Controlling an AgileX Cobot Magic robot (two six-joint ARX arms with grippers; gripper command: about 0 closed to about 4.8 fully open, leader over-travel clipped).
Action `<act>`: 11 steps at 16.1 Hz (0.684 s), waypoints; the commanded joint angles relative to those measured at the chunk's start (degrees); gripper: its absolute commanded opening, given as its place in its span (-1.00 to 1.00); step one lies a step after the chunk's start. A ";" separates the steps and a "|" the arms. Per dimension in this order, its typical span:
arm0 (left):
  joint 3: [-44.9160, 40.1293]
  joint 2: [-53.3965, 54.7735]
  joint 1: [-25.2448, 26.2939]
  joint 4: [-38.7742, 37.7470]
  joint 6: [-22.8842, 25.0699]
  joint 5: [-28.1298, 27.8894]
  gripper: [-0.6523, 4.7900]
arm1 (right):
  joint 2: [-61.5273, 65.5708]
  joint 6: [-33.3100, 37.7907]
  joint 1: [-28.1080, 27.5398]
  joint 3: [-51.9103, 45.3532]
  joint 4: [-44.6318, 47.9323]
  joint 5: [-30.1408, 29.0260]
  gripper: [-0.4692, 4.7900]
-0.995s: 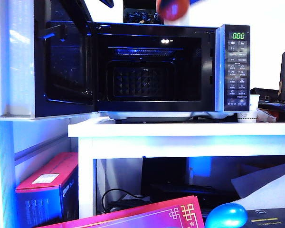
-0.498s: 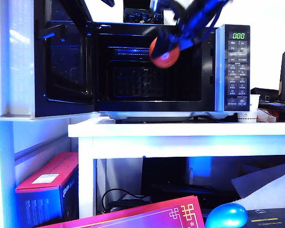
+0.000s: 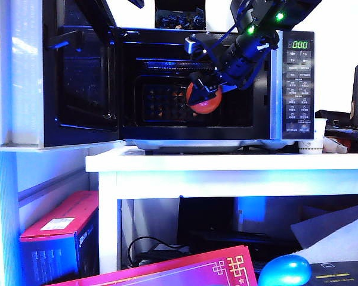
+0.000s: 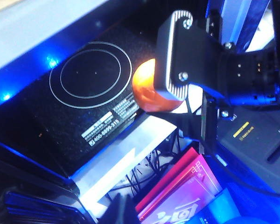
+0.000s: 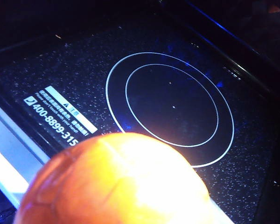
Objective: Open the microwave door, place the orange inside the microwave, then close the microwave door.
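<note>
White counter (image 3: pixel 227 164) carried the microwave (image 3: pixel 197 89), door (image 3: pixel 83 83) swung open. Our right gripper (image 3: pixel 204 90) had dropped w/ the orange (image 3: pixel 206 101) clamped in its jaws into the cavity; release due next. Left gripper (image 4: pixel 177 56): jaws' state unclear.

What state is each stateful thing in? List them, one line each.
Glossy black glass microwave door: swung fully open.
Small round bright-orange orange: held above the cavity floor, not set down.
Right gripper: closed on the orange, inside the cavity.
Left gripper: near the door opening; open or shut unclear.
Green microwave display: lit, reads 000.
</note>
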 commanded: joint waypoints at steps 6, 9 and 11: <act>0.11 -0.11 0.02 0.83 0.02 0.22 -0.78 | -0.31 5.42 0.02 0.31 2.21 -0.98 -0.62; 0.11 -0.11 0.02 0.83 0.02 0.24 -0.78 | 0.17 5.42 0.15 0.28 3.50 4.09 -0.62; 0.11 -0.11 0.02 0.85 0.02 0.24 -0.78 | 1.75 5.68 0.17 0.26 7.56 14.03 -0.62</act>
